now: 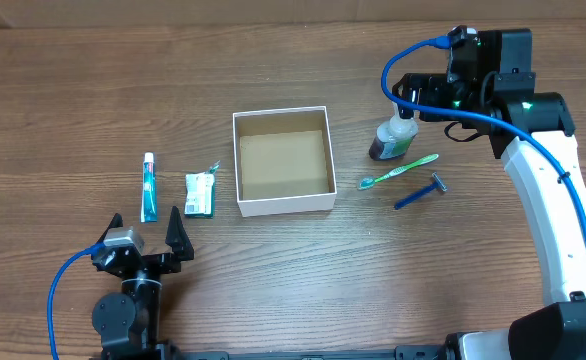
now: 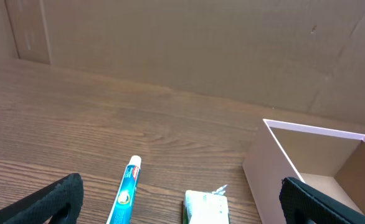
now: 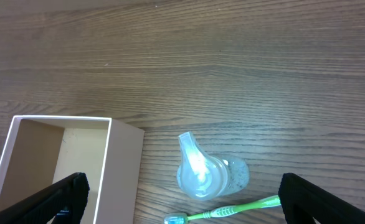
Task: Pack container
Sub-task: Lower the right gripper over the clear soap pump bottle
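The container (image 1: 285, 203), a square shallow box with white walls and a brown bottom, stands empty at the table's middle. It also shows in the left wrist view (image 2: 266, 168) and the right wrist view (image 3: 123, 168). A clear pump bottle (image 1: 393, 138) (image 3: 204, 171), a green toothbrush (image 1: 400, 171) (image 3: 232, 210) and a blue razor (image 1: 420, 191) lie to its right. A toothpaste tube (image 1: 149, 187) (image 2: 126, 190) and a green-white packet (image 1: 200, 194) (image 2: 204, 208) lie to its left. My right gripper (image 1: 410, 95) (image 3: 182, 193) is open above the bottle. My left gripper (image 1: 145, 232) (image 2: 181, 186) is open and empty, nearer the front than the tube and packet.
A cardboard wall (image 2: 182, 50) stands behind the table's far edge. The wood table (image 1: 303, 280) runs bare in front of the box. A blue cable (image 1: 543, 150) runs along my right arm.
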